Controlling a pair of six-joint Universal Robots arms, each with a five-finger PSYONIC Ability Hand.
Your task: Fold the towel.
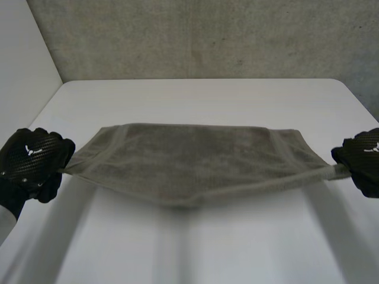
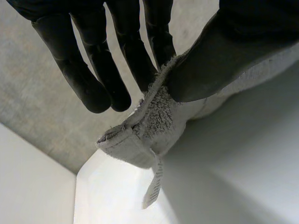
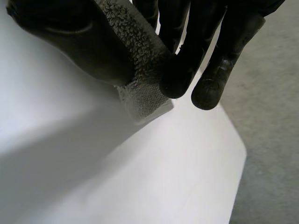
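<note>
We see a rough grey wall [image 1: 195, 35] standing behind everything, and a plain white panel [image 1: 23, 59] closing off the left side. In front of the wall lies the white worktop [image 1: 201, 97], smooth and matt, with rounded far corners. In the right wrist view, one side of the worktop runs along a grey textured surface.

Over the middle of the worktop we find the towel [image 1: 195, 160], grey-green with a looped pile and a flat woven band near each end. It is drawn out wide between the two hands. Its near edge sags in the middle, and its shadow falls on the worktop beneath. We cannot tell whether its far edge touches the worktop.

The left hand [image 1: 32, 160] is at the towel's left end, near the worktop's left side. The right hand [image 1: 361, 160] is at the towel's right end, near the worktop's right side.

In the left wrist view, we see the left hand pinching a corner of the towel between its straight fingers [image 2: 96, 79] and its thumb [image 2: 224, 56], with the hem sticking out past the fingertips. In the right wrist view, the right hand grips its corner the same way, the thumb pressing the pile against the fingers.

A small white label [image 2: 154, 184] hangs from the corner that the left hand holds.
</note>
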